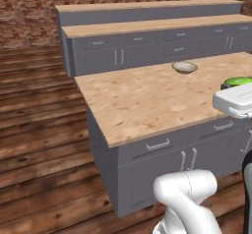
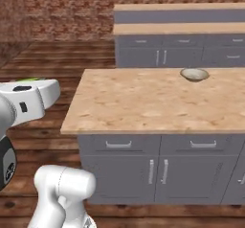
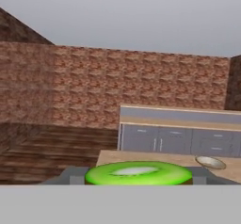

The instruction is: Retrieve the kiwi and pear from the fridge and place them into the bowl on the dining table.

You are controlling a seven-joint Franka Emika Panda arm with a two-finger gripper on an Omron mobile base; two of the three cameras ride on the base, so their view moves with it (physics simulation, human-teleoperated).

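Note:
My gripper (image 3: 137, 180) is shut on the kiwi (image 3: 139, 172), a bright green face with a pale centre and a dark brown skin edge, with a grey finger on each side. The kiwi (image 1: 238, 81) also peeks out above my white hand at the right edge of the left base view, over the dining table (image 1: 147, 100). The tan-rimmed bowl (image 1: 184, 67) sits empty near the table's far edge, well beyond the gripper. From the right base view the bowl (image 2: 194, 74) is at the table's (image 2: 153, 102) far right. The pear and the fridge are out of view.
Grey wall counters (image 1: 147, 51) with handled drawers run behind the table under a brick wall. Dark wood floor (image 1: 39, 130) lies open to the left of the table. Drawers and cupboard doors (image 2: 158, 169) line the table's near side.

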